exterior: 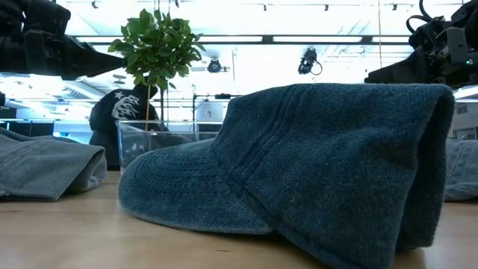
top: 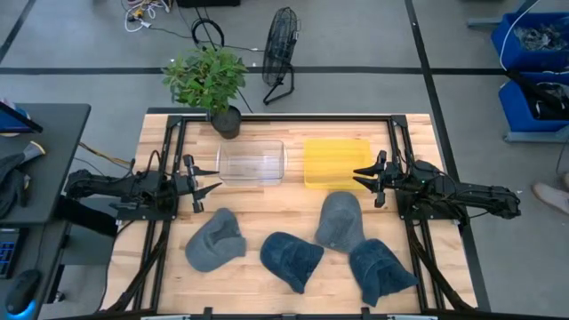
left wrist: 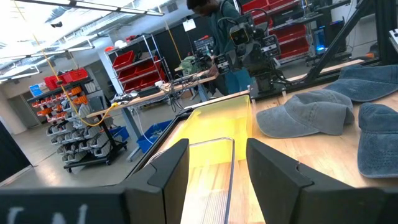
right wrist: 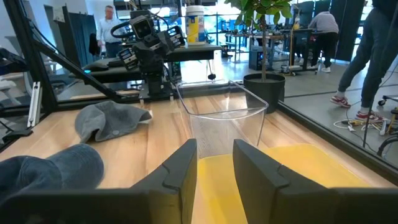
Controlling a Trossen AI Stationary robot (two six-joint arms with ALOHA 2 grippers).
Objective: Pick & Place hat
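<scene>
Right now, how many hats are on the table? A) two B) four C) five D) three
B: the high view shows four hats in a row along the near part of the table: a grey hat at left, a dark blue hat, a grey hat beside the yellow bin, and a blue hat at right.

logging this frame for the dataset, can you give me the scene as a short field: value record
hats: four on the table, none in a bin
grey hats: one at left, one right of centre
blue hats: one in the middle, one at right
bins: clear bin beside yellow bin
plant: potted plant at the far edge
left gripper: open, by the clear bin, holding nothing
right gripper: open, at the yellow bin, holding nothing
</scene>
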